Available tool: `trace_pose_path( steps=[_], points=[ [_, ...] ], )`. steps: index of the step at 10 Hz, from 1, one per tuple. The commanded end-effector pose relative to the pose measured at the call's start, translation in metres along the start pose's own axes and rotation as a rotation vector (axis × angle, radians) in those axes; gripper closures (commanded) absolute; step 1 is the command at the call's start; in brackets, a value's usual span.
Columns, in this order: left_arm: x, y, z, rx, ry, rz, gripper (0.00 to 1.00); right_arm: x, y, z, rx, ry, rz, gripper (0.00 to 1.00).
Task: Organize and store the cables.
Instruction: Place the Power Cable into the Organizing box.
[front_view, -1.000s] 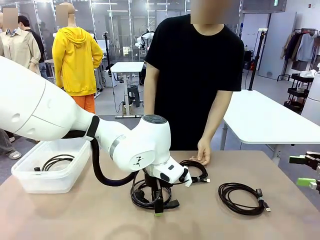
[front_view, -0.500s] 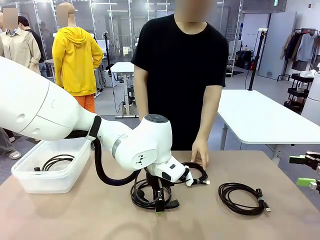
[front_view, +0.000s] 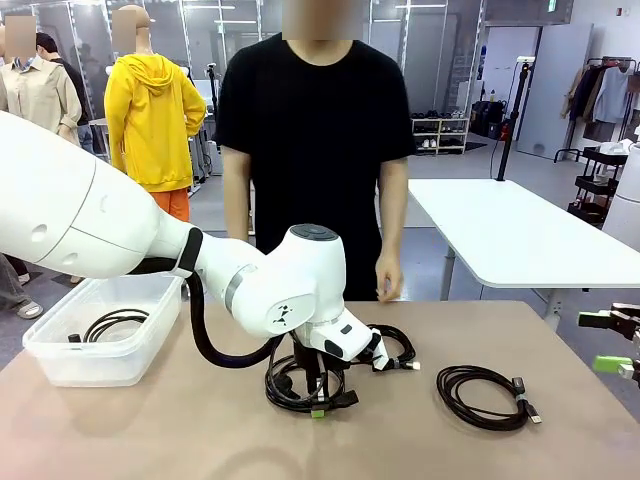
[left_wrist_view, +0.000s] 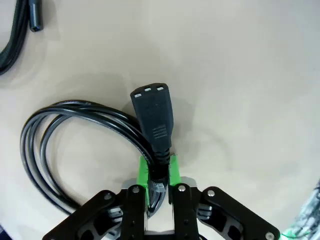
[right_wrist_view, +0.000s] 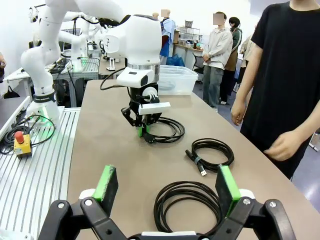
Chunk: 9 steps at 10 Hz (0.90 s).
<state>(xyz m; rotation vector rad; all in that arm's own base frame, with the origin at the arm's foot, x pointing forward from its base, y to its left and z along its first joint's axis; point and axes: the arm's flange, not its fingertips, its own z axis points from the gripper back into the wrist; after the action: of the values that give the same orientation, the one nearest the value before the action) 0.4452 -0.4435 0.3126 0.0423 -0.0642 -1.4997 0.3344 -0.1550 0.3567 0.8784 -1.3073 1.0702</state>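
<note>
My left gripper (front_view: 318, 408) (left_wrist_view: 159, 172) points down at the table's middle, shut on a black cable (front_view: 288, 390) just behind its chunky plug (left_wrist_view: 153, 112). The rest of that coil (left_wrist_view: 55, 145) lies flat on the table under the wrist. A second coiled cable (front_view: 396, 346) (right_wrist_view: 212, 152) rests just behind it, and a third (front_view: 482, 396) (right_wrist_view: 187, 201) lies to the right. My right gripper (front_view: 612, 345) (right_wrist_view: 167, 187) hovers open at the right edge, to the right of that third coil. Across the table my left gripper (right_wrist_view: 143, 131) stands on its coil (right_wrist_view: 169, 131).
A clear plastic bin (front_view: 60, 355) (right_wrist_view: 176, 79) at the table's left holds one coiled cable (front_view: 112, 324). A person in a black shirt stands at the far side, one hand (front_view: 388, 285) (right_wrist_view: 283, 147) hanging above the table edge. Another cable's end (left_wrist_view: 15, 35) lies top left.
My left gripper has closed on the cable behind its plug. The person lifted a hand off the middle coil and stepped to the left. My right gripper stayed still.
</note>
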Motion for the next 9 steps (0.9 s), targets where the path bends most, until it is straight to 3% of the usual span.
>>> trace_pose_path(
  steps=[1, 5, 9],
  points=[
    [-0.014, -0.006, 0.027, -0.033, -0.014, -0.058, 1.00, 0.001, 0.002, -0.001, -0.007, 0.013, -0.004, 0.00],
    [-0.046, -0.029, 0.106, 0.008, -0.059, -0.184, 0.95, 0.001, 0.002, -0.001, -0.007, 0.013, -0.004, 0.00],
    [-0.071, -0.051, 0.142, 0.093, -0.062, -0.312, 0.95, 0.001, 0.002, -0.001, -0.007, 0.013, -0.004, 0.00]
  ],
)
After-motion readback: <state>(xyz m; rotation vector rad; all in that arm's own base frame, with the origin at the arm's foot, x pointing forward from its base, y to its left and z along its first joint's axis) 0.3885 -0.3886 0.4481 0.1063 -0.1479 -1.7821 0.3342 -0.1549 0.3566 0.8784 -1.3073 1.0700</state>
